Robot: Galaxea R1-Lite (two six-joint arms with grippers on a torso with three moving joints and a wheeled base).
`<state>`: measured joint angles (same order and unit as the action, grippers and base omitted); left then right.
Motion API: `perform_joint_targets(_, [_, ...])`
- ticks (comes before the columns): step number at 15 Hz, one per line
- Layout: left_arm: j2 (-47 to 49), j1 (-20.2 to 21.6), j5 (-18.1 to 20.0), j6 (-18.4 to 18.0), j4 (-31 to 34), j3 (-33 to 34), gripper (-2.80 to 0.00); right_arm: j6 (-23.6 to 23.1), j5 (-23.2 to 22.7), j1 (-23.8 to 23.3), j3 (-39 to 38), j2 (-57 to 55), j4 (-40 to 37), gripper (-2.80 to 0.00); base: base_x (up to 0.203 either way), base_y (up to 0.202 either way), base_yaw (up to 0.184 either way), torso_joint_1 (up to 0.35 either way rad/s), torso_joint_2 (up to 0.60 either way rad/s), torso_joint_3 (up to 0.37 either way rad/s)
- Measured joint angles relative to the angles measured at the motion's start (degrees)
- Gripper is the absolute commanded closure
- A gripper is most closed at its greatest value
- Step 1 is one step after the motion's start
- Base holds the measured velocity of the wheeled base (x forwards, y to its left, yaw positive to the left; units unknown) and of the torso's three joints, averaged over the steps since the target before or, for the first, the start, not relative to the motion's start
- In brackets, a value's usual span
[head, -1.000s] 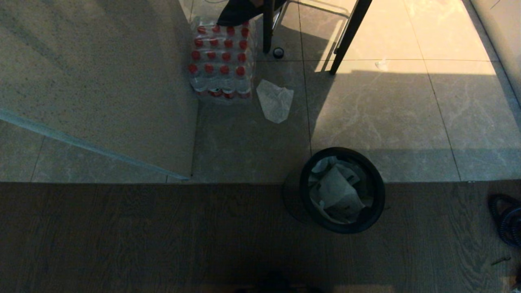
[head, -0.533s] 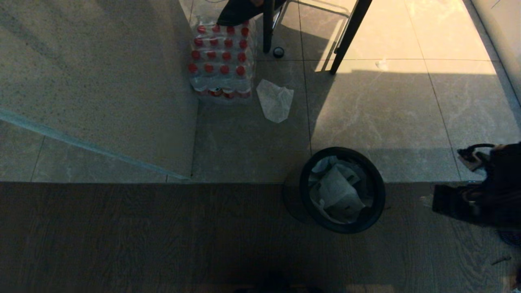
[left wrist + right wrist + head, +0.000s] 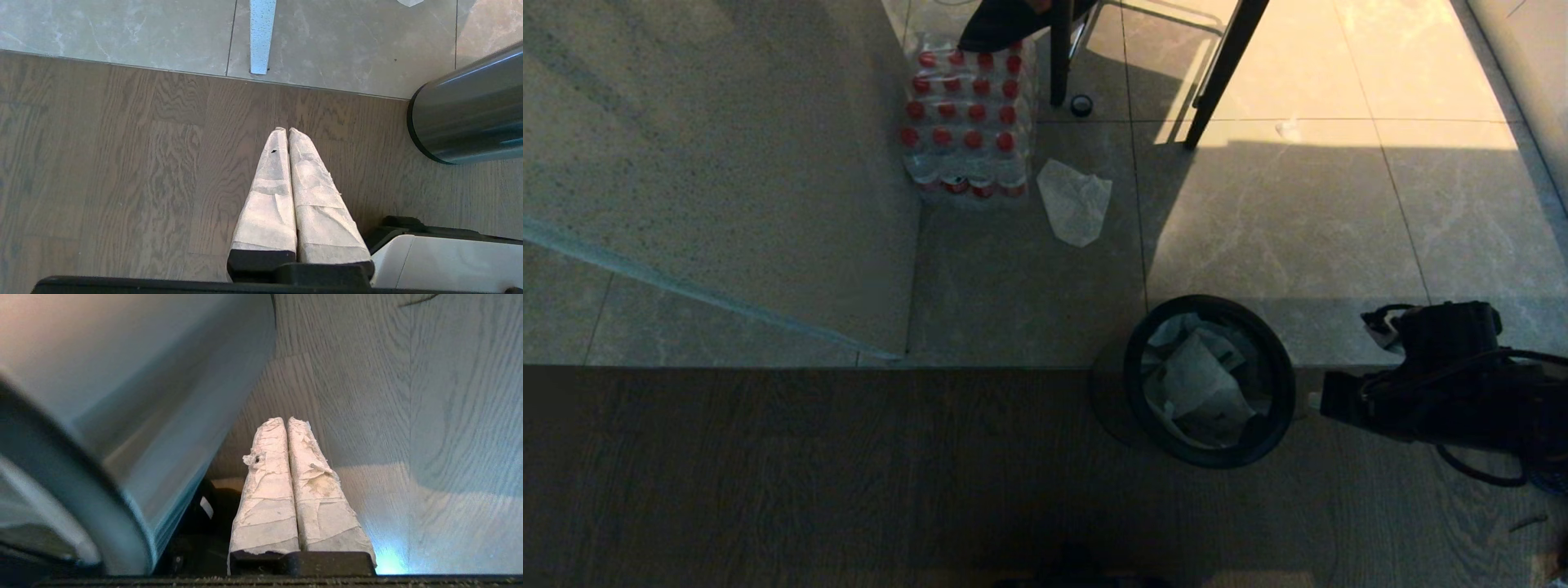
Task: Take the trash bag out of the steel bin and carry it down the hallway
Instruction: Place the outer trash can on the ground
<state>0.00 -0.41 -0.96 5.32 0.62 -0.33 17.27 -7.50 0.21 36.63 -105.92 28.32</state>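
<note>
Looking down from the head camera, I see the small cylindrical steel bin [image 3: 1209, 381] with its black rim standing on the dark wood-plank floor [image 3: 809, 482], right at the edge where the planks meet the glossy beige marble-look tiles [image 3: 1282, 220]. Inside the bin sits the thin white wrinkled plastic trash bag [image 3: 1196, 377], crumpled and below the rim, not lifted.

My right end effector [image 3: 1327, 398] is just beside the bin's right wall, apart from the rim, pointing toward it with the black arm and cables behind. Through the right wrist camera its two tape-wrapped fingers [image 3: 265, 486] are pressed together with nothing between them, and the bin's brushed wall [image 3: 135, 388] fills the near side.

My left end effector [image 3: 286, 132] hangs over the wood floor, its wrapped fingers likewise pinched together and empty, with the bin's side [image 3: 470, 110] lying near it.

On the tiles beyond the bin lies a small flat white plastic wrapper [image 3: 1075, 202], beside a shrink-wrapped pack of red-capped bottles [image 3: 968, 114], with dark chair legs [image 3: 1225, 73] farther back
</note>
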Motion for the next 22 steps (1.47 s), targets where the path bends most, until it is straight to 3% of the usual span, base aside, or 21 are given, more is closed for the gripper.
perform_joint_targets(6, [0.00, -0.05, 0.02, -0.02, 0.00, -0.02, 0.00, -0.16, 0.10, 0.85, 0.64, 7.47, -6.36, 0.00, 0.000, 0.000, 0.000, 0.000, 0.00, 0.000])
perform_joint_targets(11, [0.00, 0.00, 0.02, 0.02, 0.00, -0.02, 0.00, -0.07, 2.66, 5.54, 3.05, 15.01, -12.75, 0.00, 0.000, 0.000, 0.000, 0.000, 0.00, 0.000])
perform_joint_targets(12, [0.00, -0.05, 0.01, -0.01, 0.00, -0.02, 0.00, -0.12, 3.37, 6.37, 3.34, 15.84, -13.47, -2.80, 0.000, 0.000, 0.000, 0.000, 0.00, 0.000])
perform_joint_targets(18, [0.00, 0.00, 0.02, -0.05, 0.00, -0.02, 0.00, -0.08, 3.78, 9.16, 4.11, 15.26, -13.51, -2.80, 0.000, 0.000, 0.000, 0.000, 0.00, 0.000])
perform_joint_targets(22, [0.00, -0.05, 0.04, 0.00, 0.00, 0.00, 0.00, 0.03, 3.84, 9.26, 4.29, 10.93, -9.03, -2.80, 0.000, 0.000, 0.000, 0.000, 0.00, 0.000])
